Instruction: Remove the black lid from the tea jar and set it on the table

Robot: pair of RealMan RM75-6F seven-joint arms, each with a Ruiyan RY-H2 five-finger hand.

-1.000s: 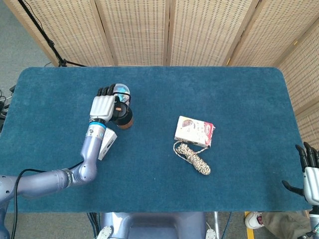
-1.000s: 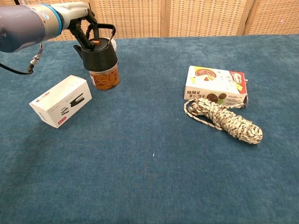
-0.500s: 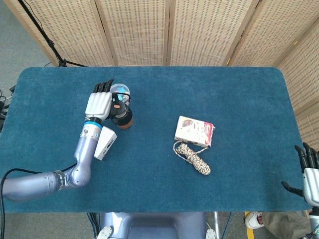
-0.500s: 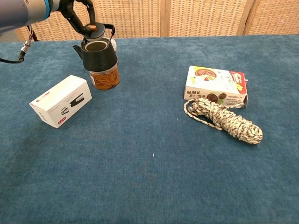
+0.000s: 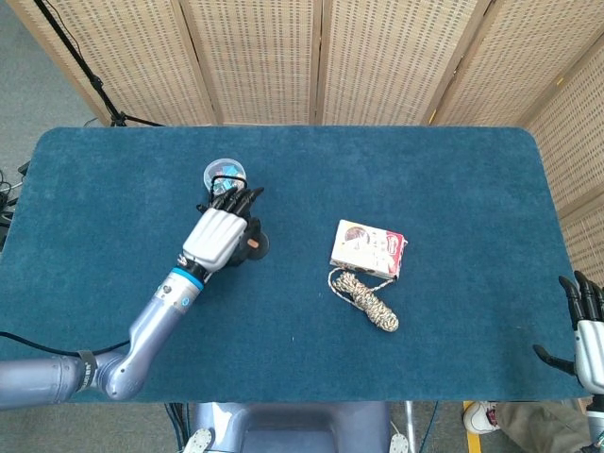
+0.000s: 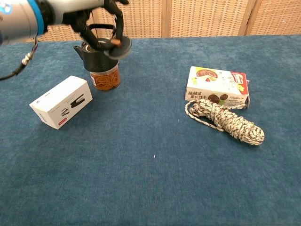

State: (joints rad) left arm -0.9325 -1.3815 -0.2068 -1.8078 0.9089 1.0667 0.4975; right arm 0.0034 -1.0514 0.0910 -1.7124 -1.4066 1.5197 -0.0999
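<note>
So the left hand [image 6: 101,21] isn't over the tea jar [image 6: 103,63] anymore. Half a second ago it was sitting right above the jar's mouth, and now it's swung off toward the middle of the table with the black lid [image 6: 118,47] pinched in its fingers [image 6: 116,19]. The lid is off the jar and up in the air, not on the table [image 6: 150,179] yet.

In the chest view the lid hangs just under the fingertips, beside the jar's upper right edge. It looks like a flat disc tilted a bit, flat face roughly level, with its orange knob up toward the fingers. It's round, so I can't pick out a long axis.

The jar stays put, just behind and left of the hand: black kettle-style top with a spout pointing left and a wire handle standing up, clear bottom showing orange-brown stuff inside.

In the head view the left hand [image 5: 222,234] covers most of the jar, and the lid [image 5: 256,244] pokes out at its right edge.

The right hand [image 5: 585,335] hasn't moved, it's well off at the table's near right corner, fingers apart and holding nothing.

The white box [image 6: 61,101] sits near the left arm, same spot as before.
</note>
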